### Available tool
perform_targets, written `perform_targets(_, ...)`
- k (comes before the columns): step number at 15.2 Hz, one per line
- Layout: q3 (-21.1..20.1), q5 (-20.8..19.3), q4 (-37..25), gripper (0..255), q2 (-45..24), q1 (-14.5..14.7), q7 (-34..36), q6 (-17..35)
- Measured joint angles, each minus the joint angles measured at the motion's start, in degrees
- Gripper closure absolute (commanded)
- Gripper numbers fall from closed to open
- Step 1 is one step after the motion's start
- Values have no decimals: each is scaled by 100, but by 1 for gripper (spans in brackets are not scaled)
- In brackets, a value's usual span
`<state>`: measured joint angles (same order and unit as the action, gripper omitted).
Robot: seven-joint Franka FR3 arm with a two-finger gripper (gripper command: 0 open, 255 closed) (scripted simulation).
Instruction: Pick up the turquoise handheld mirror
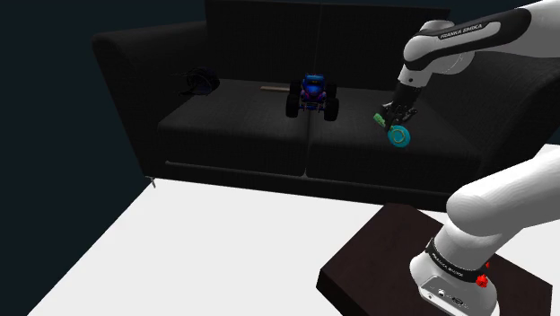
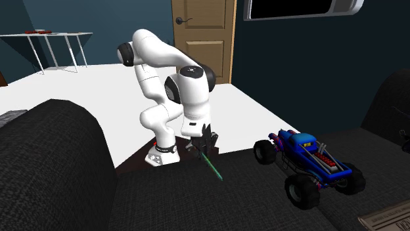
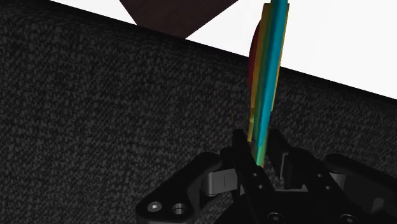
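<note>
The turquoise handheld mirror (image 1: 398, 136) hangs above the dark sofa's seat (image 1: 377, 153), at the shoulder view's right, with my black gripper (image 1: 392, 117) shut on its green handle. Its round head points down and toward the camera there. In the second exterior view the mirror (image 2: 211, 164) is a thin green-turquoise blade slanting down from the gripper (image 2: 200, 147) above the cushion. In the wrist view the mirror (image 3: 267, 76) runs edge-on away from the fingers, which clasp its base at the gripper (image 3: 259, 153).
A blue toy monster truck (image 1: 312, 95) stands on the sofa seat, to the shoulder view's left of the mirror. A dark rounded object (image 1: 199, 83) lies farther left on the cushion. The sofa's backrest (image 1: 269, 36) rises behind. My stand (image 1: 422, 269) sits on white floor.
</note>
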<state>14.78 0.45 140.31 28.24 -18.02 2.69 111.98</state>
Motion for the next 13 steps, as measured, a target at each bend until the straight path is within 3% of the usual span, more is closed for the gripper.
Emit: perform_targets(13,-82,4,-827,255,141,14,110,-988)
